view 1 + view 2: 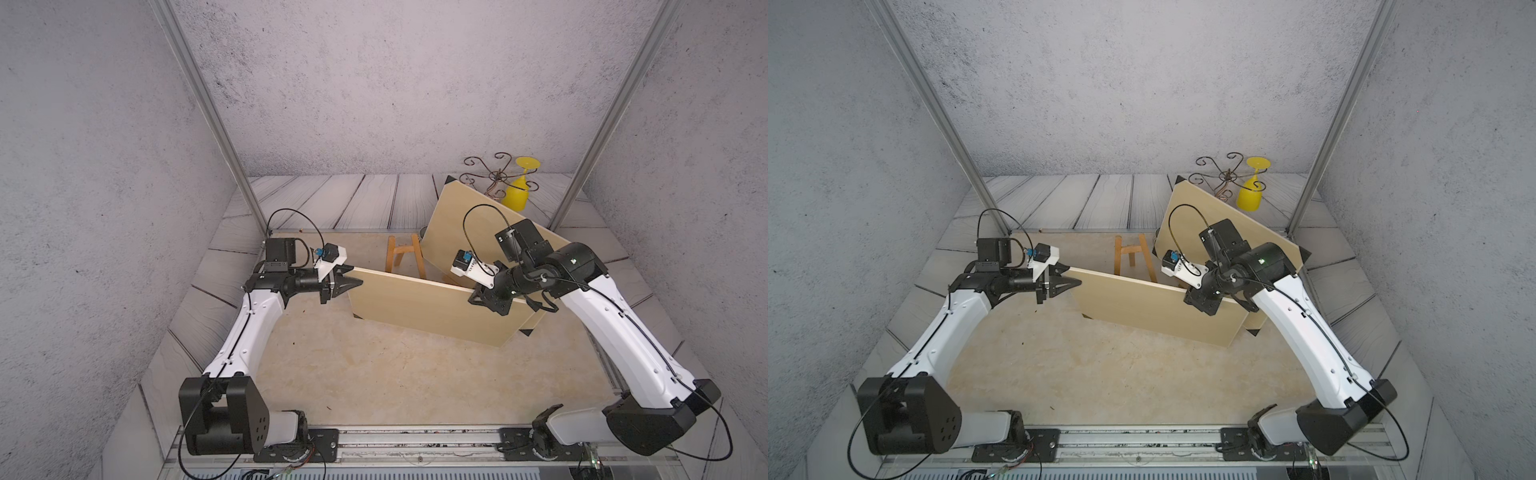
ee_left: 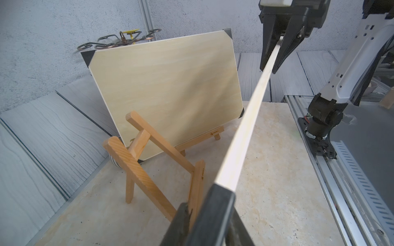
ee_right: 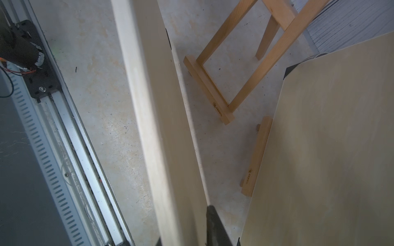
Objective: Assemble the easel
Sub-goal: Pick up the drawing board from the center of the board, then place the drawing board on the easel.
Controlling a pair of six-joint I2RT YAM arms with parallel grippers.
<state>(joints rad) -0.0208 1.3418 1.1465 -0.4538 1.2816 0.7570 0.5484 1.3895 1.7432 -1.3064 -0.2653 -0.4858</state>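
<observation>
A pale wooden board [image 1: 428,307] [image 1: 1154,303] with black corner guards is held up by both my grippers mid-table. My left gripper [image 1: 355,279] [image 2: 204,223] straddles its upper left corner, closed on it. My right gripper [image 1: 482,300] [image 2: 269,69] is shut on the board's top edge near the other end. Just behind the board stands a small bare wooden easel [image 1: 405,257] [image 2: 149,153] [image 3: 245,49]. A second board [image 1: 469,224] [image 2: 166,91] leans at the back right on another easel's ledge [image 2: 200,138] [image 3: 255,157].
A yellow glass [image 1: 519,191] hangs upside down on a curled wire rack [image 1: 494,174] behind the second board. Metal frame posts [image 1: 232,158] rise at both back corners. An aluminium rail [image 1: 415,436] carrying both arm bases runs along the front edge.
</observation>
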